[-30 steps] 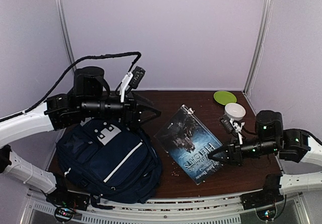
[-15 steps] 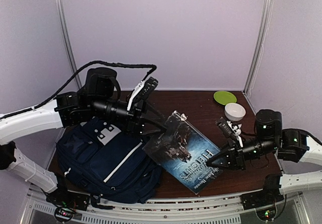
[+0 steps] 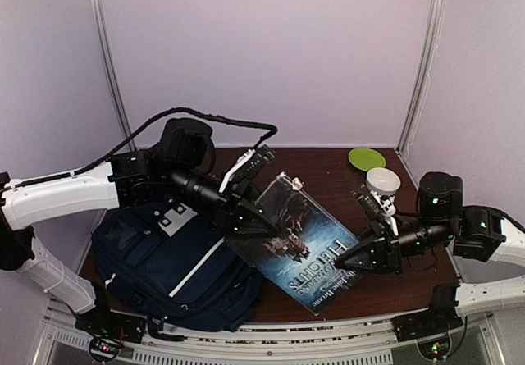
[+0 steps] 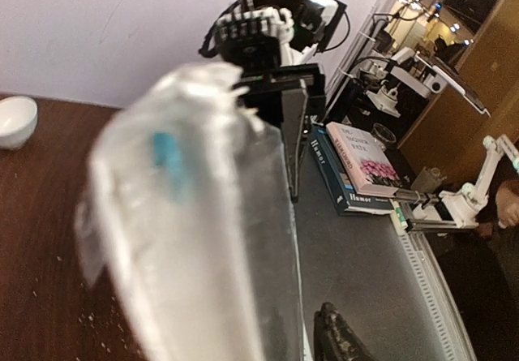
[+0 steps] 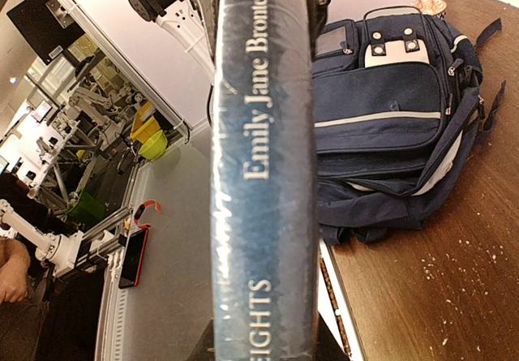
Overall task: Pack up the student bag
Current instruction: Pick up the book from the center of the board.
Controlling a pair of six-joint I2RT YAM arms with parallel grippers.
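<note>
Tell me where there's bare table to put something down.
Bare wood: the back of the table, between the left arm and the green plate; and a front-right strip near the right gripper. Crowded: the book mid-table, the student bag at left, the white bowl beside the plate.

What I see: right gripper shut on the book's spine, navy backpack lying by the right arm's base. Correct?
Not quite. The top view shows the navy backpack lying by the left arm's base, not the right. The right gripper is indeed shut on the book at its spine.
</note>
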